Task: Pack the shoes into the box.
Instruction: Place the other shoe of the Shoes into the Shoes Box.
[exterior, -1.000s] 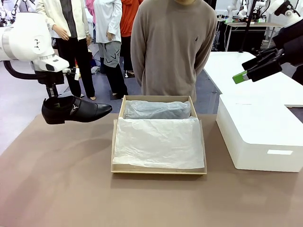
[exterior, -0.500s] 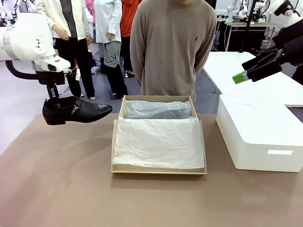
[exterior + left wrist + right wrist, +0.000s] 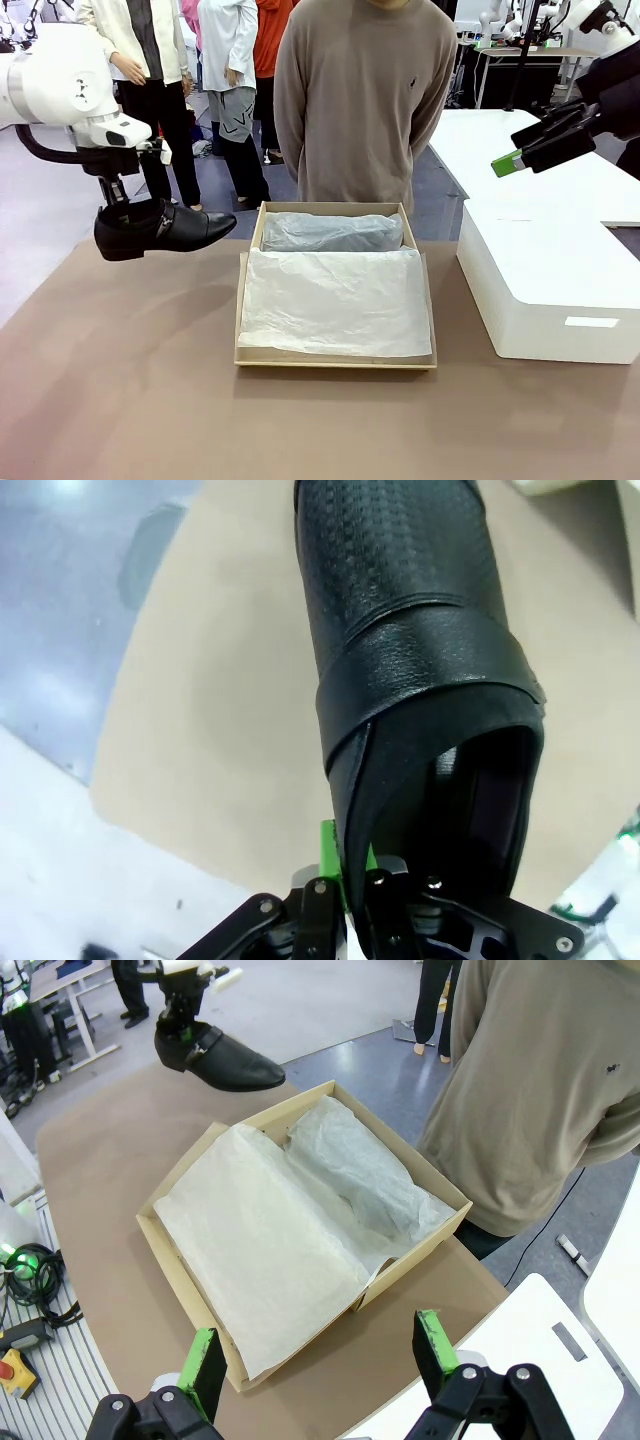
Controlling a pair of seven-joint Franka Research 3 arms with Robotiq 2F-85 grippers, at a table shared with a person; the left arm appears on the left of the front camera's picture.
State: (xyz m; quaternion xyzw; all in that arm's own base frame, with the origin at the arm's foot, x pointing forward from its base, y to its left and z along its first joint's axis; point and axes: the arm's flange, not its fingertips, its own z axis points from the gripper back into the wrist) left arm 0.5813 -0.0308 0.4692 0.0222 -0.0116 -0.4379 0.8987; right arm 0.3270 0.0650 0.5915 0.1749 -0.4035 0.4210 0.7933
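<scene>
- Left gripper [image 3: 116, 203] pinched narrow on the heel rim of a glossy black leather dress shoe [image 3: 165, 230], held in the air over the far left of the brown table [image 3: 100, 380].
- Shallow brown cardboard box [image 3: 240, 310] lined with white tissue paper [image 3: 335, 300] sits mid-table, right of the shoe, apart from it.
- Right gripper [image 3: 512, 150] spread wide, empty, raised at far right.

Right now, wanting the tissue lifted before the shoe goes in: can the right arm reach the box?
Probably yes: the right pincer hangs open above the white block, nothing between it and the box; the shoe hangs left of it.
</scene>
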